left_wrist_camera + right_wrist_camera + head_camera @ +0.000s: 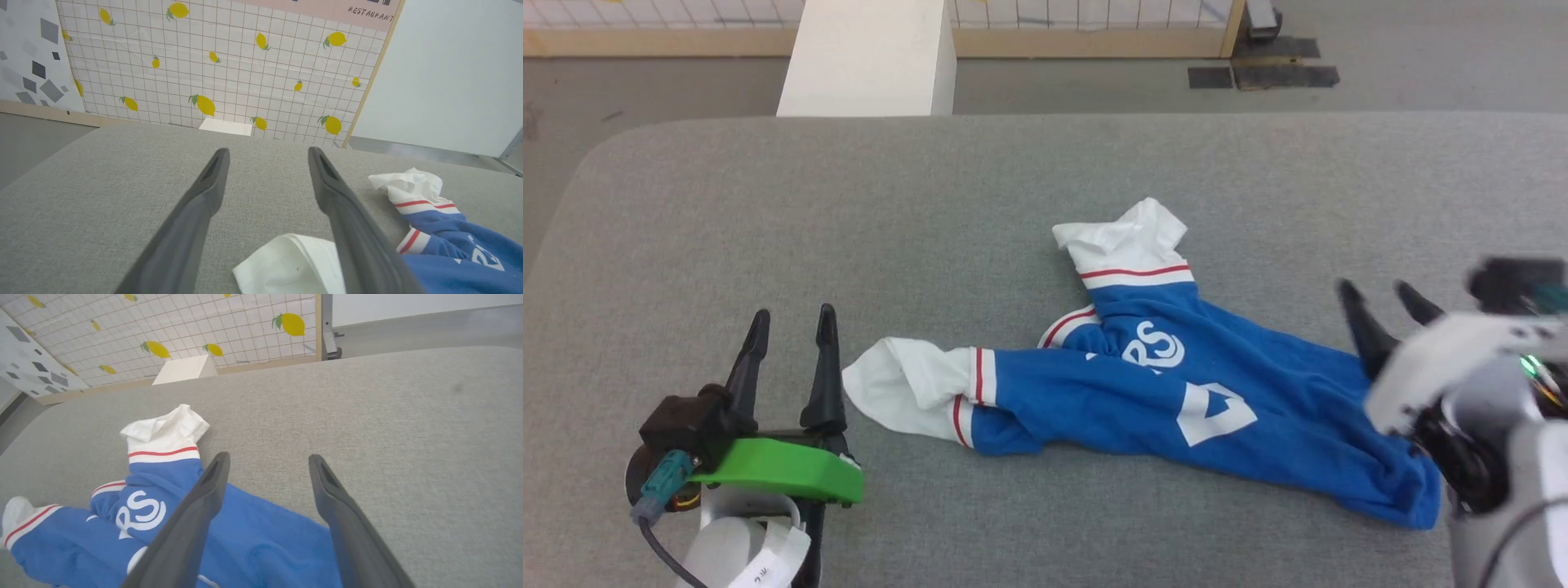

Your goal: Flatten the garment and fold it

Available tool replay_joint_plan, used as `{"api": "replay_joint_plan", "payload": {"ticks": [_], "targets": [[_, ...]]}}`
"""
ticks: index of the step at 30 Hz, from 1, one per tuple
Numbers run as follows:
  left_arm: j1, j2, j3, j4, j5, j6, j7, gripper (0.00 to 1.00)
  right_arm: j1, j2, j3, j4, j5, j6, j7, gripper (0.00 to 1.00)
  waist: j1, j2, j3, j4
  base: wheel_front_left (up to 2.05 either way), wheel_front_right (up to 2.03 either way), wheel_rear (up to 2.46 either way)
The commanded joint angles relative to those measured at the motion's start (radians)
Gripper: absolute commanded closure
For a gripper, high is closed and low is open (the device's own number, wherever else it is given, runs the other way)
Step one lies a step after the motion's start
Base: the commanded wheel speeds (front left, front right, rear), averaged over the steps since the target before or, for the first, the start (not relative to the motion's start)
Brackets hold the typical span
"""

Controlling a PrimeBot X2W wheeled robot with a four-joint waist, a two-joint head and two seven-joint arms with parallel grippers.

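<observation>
Jaws spread and empty on both sides: the left gripper (794, 314) sits just beside a white sleeve, the right gripper (1376, 290) above the blue hem end. The garment (1143, 392) lies crumpled between them, stretched crosswise on the grey table (931, 188).

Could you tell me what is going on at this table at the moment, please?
A two-armed robot is working on a blue jersey that lies crumpled on the grey table, not yet flattened or folded. Neither gripper holds it. The left gripper stands open beside the white sleeve, and the right gripper is open over the jersey's other end.
</observation>
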Motion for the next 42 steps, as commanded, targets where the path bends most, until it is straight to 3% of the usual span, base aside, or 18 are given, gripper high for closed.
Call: {"api": "replay_joint_plan", "payload": {"ticks": [1,10,18,25,27,32,42], "targets": [[-0.011,0.002,-0.004,-0.006,0.001,0.000,-0.002,0.00,-0.048,-0.015,0.033,0.021,-0.012,-0.001,0.014,0.00,0.0001,0.0000,0.026,0.019,0.00,0.00,0.00],[-0.070,-0.009,-0.031,-0.002,-0.003,-0.012,-0.008,0.00,-0.326,-0.126,0.325,0.230,-0.034,-0.001,0.220,0.00,0.0001,0.0000,0.133,0.094,0.00,0.00,0.00],[-0.098,-0.017,-0.033,0.017,-0.002,-0.020,-0.015,0.00,-0.454,-0.152,0.499,0.371,-0.022,-0.001,0.375,0.00,0.0001,0.0000,0.186,0.131,0.00,0.00,0.00],[-0.105,-0.023,-0.027,0.026,0.000,-0.024,-0.018,0.00,-0.476,-0.166,0.632,0.441,0.027,-0.001,0.429,0.00,0.0001,0.0000,0.195,0.129,0.00,0.00,0.00],[-0.106,-0.025,-0.025,0.029,0.001,-0.026,-0.019,0.00,-0.485,-0.172,0.649,0.445,0.045,-0.001,0.419,1.00,0.0001,0.0000,0.194,0.123,0.00,0.00,0.00],[-0.106,-0.024,-0.023,0.032,0.006,-0.029,-0.019,0.00,-0.509,-0.182,0.599,0.443,0.066,-0.001,0.345,1.00,0.0001,0.0000,0.182,0.104,0.00,0.00,0.00],[-0.075,-0.013,-0.013,0.035,0.013,-0.029,-0.020,0.00,-0.424,-0.203,0.251,0.364,0.023,-0.001,0.206,1.00,0.0001,0.0000,0.099,0.057,0.00,0.00,0.00]]}}
